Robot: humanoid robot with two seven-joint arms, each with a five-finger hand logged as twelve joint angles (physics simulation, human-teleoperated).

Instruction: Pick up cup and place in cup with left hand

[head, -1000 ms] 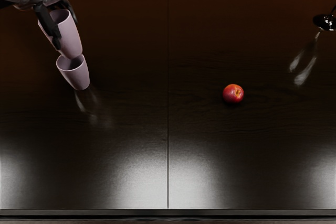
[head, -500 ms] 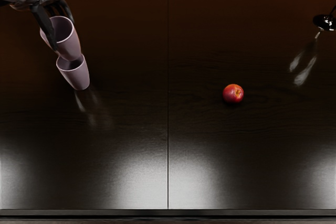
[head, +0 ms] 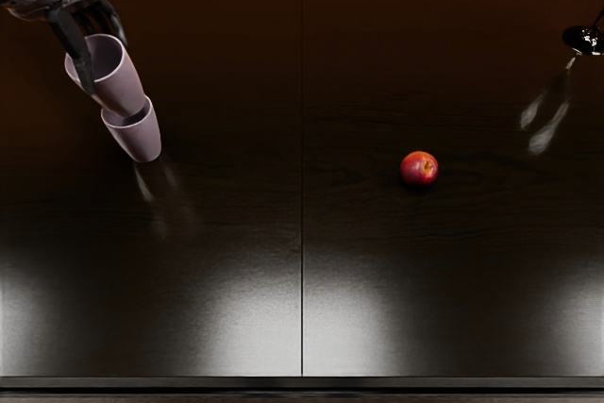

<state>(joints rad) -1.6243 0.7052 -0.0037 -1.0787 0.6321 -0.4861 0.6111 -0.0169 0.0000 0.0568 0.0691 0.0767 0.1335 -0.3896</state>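
Note:
My left hand (head: 94, 58) comes in at the upper left and grips a pale pink cup (head: 121, 90) by its upper part, a dark finger reaching over the near left side of its rim. That cup leans, its bottom overlapping the mouth of a second pink cup (head: 140, 137) that stands on the table. The held cup's base shows above the lower cup's front rim, but how deep it sits inside cannot be told.
A red apple (head: 419, 169) lies right of the table's centre seam. At the far right edge a shiny dark round object (head: 587, 40) is partly cut off. The dark table (head: 302, 379) ends at a front edge near the picture's bottom.
The left hand and its cup have come lower in the picture and slightly left, and the cup's bottom now overlaps the lower cup's mouth more. The lower cup and apple have stayed put.

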